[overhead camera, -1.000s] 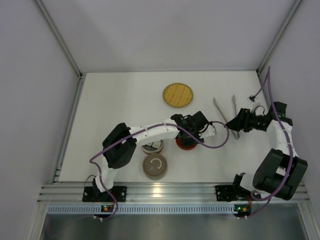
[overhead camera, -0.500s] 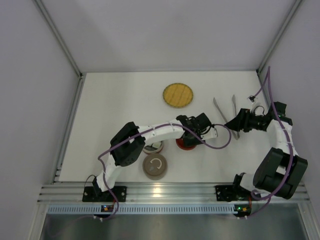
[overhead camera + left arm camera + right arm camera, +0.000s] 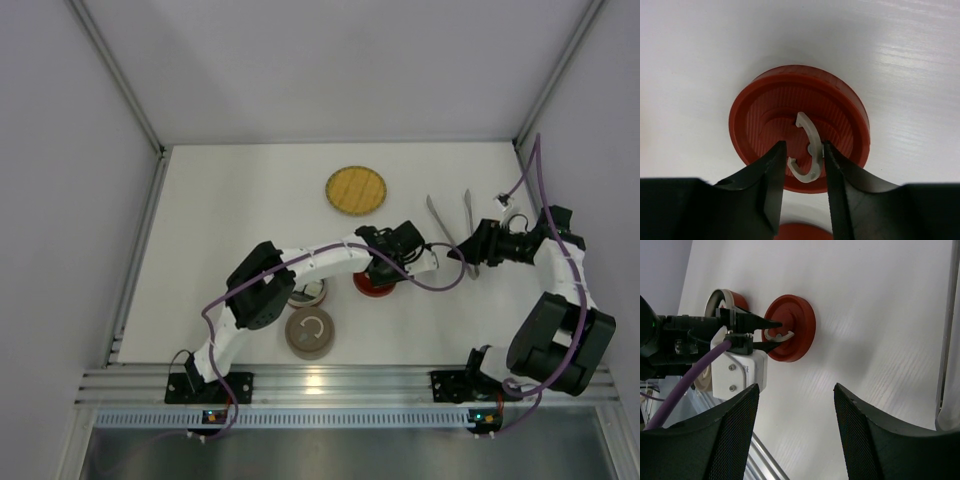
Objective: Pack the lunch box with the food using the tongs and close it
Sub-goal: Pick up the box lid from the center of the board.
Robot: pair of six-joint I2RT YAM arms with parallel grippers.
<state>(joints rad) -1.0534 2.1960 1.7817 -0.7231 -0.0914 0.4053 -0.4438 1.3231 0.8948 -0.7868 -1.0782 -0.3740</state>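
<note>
While the slim steel tongs are lying untouched at the table's two o'clock, the right jaws are hanging open and empty just beside them. The left jaws are straddling the clear loop on the red lid near centre, though whether they are pinching it is unclear. Springy, slick and probably light, the tongs are asking for a mid-arm hold.

red lid half hidden, tongs partly covered

Count: 2 arms, left arm and right arm. 1 tongs, far right. 1 yellow woven plate, far centre. 2 lids: red lid, tan lid. 1 round container, near left.
</note>
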